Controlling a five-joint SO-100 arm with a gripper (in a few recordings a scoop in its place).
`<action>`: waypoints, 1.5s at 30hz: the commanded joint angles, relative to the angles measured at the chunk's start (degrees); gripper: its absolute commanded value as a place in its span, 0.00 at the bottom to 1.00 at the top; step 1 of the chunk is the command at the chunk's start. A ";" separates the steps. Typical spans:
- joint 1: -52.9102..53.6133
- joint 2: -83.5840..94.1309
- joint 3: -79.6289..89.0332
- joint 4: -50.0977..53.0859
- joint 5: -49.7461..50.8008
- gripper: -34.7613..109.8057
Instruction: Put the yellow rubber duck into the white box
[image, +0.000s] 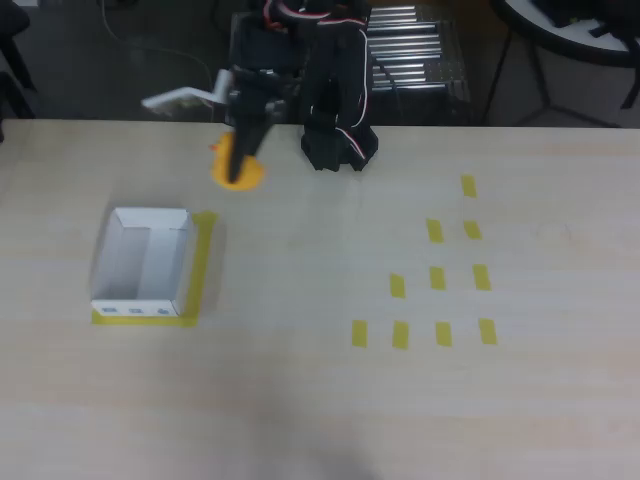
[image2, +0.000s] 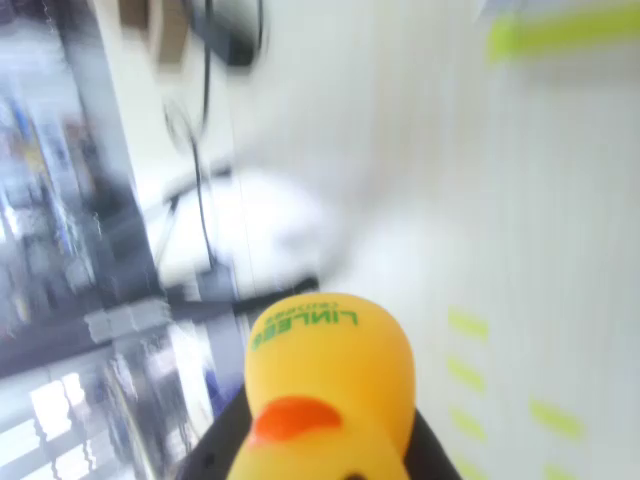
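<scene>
In the overhead view the gripper (image: 240, 160) is clenched on the duck (image: 240, 170), held near the table's (image: 300, 400) far edge, at about 1 o'clock from the box (image: 145, 265) and apart from it. The wrist view shows the duck (image2: 325, 385) close up, orange beak toward the camera, green lettering on its chest, dark fingers (image2: 215, 455) on both sides. The box sits open on a yellow tape frame (image: 203, 262), blue marks on its near wall. The arm base (image: 338, 140) stands at 3 o'clock from the duck. Yellow tape strips (image: 437, 278) lie well right. Bare tabletop lies between duck and box.
</scene>
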 joint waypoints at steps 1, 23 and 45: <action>13.36 -1.85 4.48 -7.91 -0.09 0.24; 22.94 -33.84 5.80 -35.60 -12.74 0.24; 24.08 -45.00 8.09 -46.41 -16.88 0.24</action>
